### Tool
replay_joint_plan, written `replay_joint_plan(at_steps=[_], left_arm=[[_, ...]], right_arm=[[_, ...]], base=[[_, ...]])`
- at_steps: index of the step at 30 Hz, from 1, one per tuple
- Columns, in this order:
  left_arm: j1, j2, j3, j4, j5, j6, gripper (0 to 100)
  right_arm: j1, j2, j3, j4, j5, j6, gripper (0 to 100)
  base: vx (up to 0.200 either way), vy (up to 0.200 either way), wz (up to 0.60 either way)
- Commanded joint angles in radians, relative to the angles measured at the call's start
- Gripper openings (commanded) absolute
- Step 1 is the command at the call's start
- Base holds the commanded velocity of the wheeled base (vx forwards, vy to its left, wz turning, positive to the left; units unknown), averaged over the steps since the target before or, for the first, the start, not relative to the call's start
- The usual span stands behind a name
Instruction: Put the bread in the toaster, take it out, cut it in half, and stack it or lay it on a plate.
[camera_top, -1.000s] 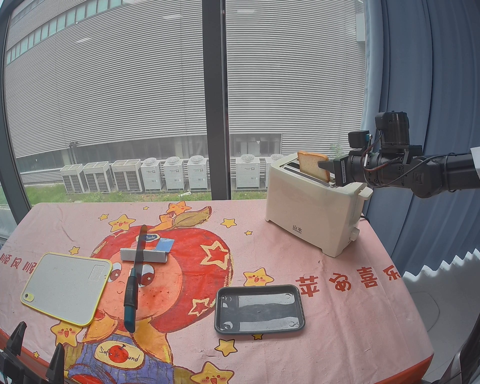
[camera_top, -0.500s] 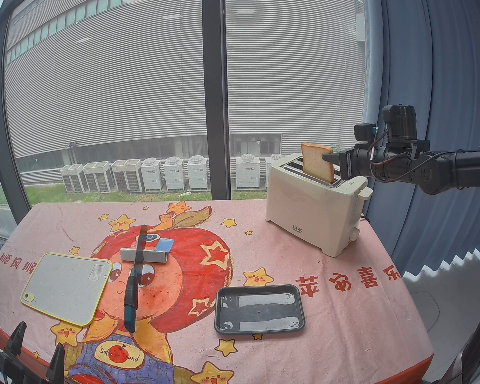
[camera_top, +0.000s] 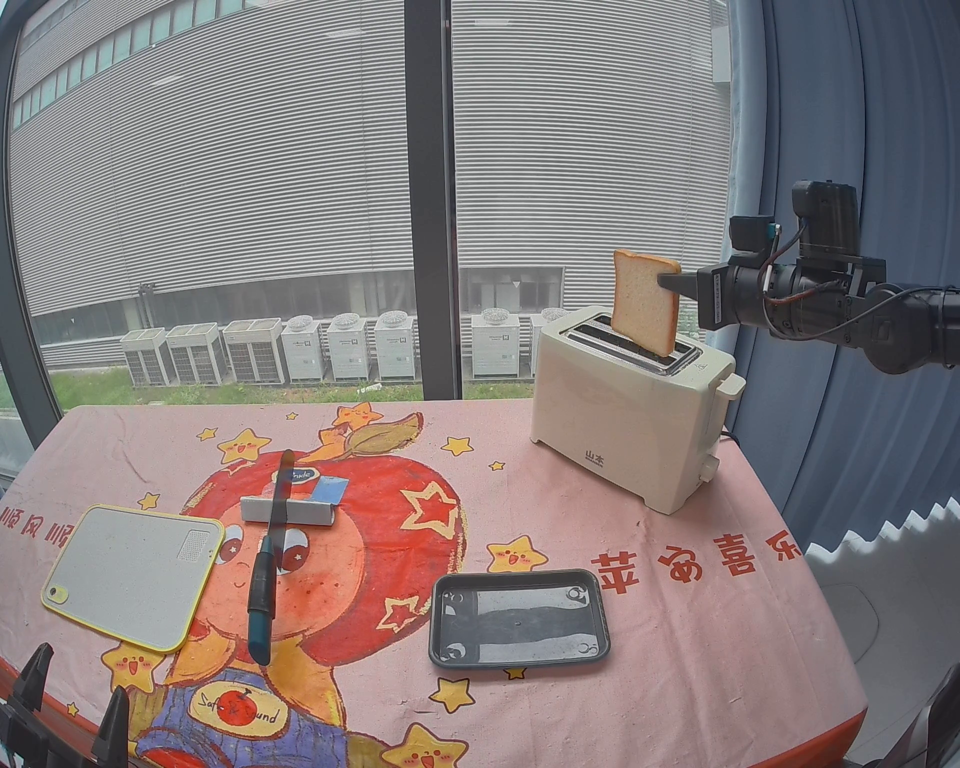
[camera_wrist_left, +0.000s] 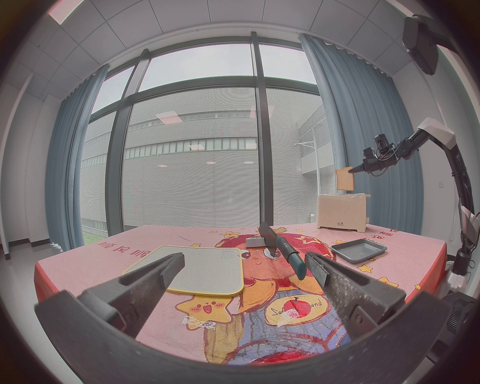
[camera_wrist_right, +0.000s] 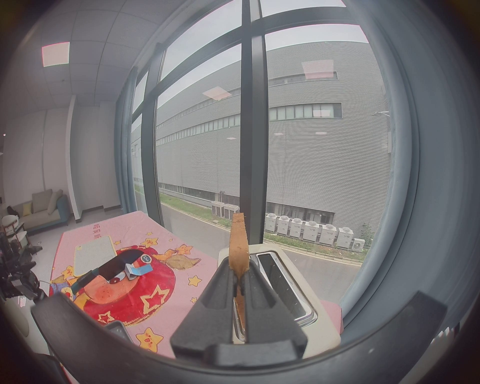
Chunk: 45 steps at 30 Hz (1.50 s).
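My right gripper (camera_top: 672, 285) is shut on a slice of bread (camera_top: 643, 302), holding it upright just above the slots of the cream toaster (camera_top: 628, 408) at the table's far right. From the right wrist view the bread (camera_wrist_right: 238, 246) shows edge-on, pinched between my fingers (camera_wrist_right: 214, 295) over the toaster (camera_wrist_right: 292, 305). A dark rectangular plate (camera_top: 519, 618) lies near the front centre. A knife (camera_top: 268, 560) with a blue handle rests across a small white holder (camera_top: 288, 511). My left gripper (camera_wrist_left: 245, 280) hangs open at the front left corner, over the table edge.
A white cutting board (camera_top: 134, 573) with a yellow rim lies at the left. The table carries a pink cartoon cloth (camera_top: 700, 640). A window stands behind it and a blue curtain (camera_top: 850, 130) hangs behind the right arm.
My right gripper has risen with the bread, lifting the slice from deep in the toaster slot until it hangs just above the top.
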Motion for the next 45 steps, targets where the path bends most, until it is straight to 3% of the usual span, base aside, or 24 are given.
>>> replay_joint_plan(at_steps=[1, 14, 34, 45], left_arm=[[0.000, -0.007, 0.016, 0.000, 0.000, 0.000, 100], [0.000, -0.007, 0.016, 0.000, 0.000, 0.000, 100], [0.000, -0.007, 0.016, 0.000, 0.000, 0.000, 100], [0.000, -0.005, 0.016, 0.000, 0.000, -0.001, 100]], right_arm=[[0.002, -0.036, -0.006, -0.003, -0.005, 0.006, 0], [0.003, -0.137, 0.047, -0.002, -0.006, 0.031, 0], [0.011, -0.332, 0.288, -0.006, -0.005, 0.025, 0], [0.019, -0.461, 0.371, -0.005, -0.006, 0.029, 0]], base=[[0.000, 0.000, 0.00], [0.000, 0.000, 0.00], [0.000, 0.000, 0.00], [0.000, 0.000, 0.00]])
